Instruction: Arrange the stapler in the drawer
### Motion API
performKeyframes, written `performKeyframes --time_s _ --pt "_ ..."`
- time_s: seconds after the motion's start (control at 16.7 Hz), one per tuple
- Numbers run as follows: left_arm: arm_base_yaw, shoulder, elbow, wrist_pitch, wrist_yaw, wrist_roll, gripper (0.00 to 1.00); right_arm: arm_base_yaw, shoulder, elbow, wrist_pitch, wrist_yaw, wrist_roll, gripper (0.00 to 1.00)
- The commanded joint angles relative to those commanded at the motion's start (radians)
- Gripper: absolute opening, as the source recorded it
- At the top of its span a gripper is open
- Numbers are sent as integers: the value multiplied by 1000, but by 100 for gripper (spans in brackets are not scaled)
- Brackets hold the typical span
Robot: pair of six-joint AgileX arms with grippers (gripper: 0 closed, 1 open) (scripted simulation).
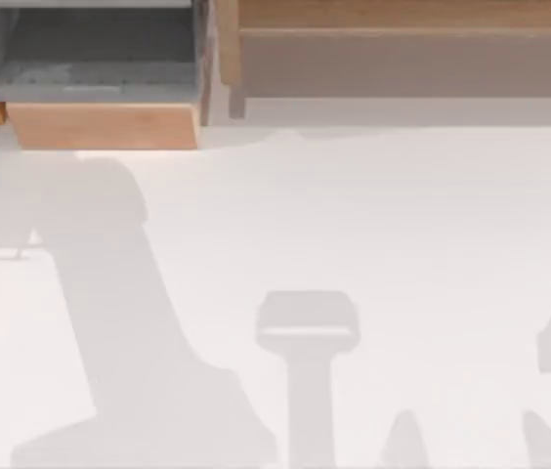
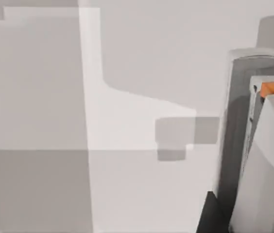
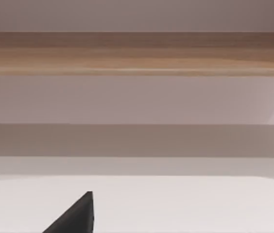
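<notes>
On the white table [image 1: 373,215], a wooden shelf unit [image 1: 402,49] is seen far right and the open drawer [image 1: 100,125] far left, where a faint pale bar, possibly the stapler [image 1: 85,89], lies inside, well apart from the left gripper [image 2: 211,218] and from the right gripper [image 3: 74,218], which is pointed at the shelf; whether either is open or closed cannot be told.

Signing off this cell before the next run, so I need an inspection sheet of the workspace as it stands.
Surface: white tabletop, bare apart from grey shadows.
Job's things: drawer at the table's far left, pulled open, with a grey inside and a tan front panel. A pale slim bar on its floor near the front panel may be the stapler, but it is too faint to be sure.
Clutter: nothing seen.
Grippers: a black part of the left gripper is over the white table. A black part of the right gripper is over the table, facing the shelf unit.
Cables: nothing seen.
Surroundings: long wooden shelf unit at the far right, beside the drawer.
</notes>
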Motion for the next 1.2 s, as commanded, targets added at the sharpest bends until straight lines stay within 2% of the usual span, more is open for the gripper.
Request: performKeyframes --time_s 1.14,1.2 --pt "1 9 -62 36 5 -8 0 0 0 0 0 0 0 100" --pt "1 9 -62 36 5 -8 8 0 0 0 0 0 0 100"
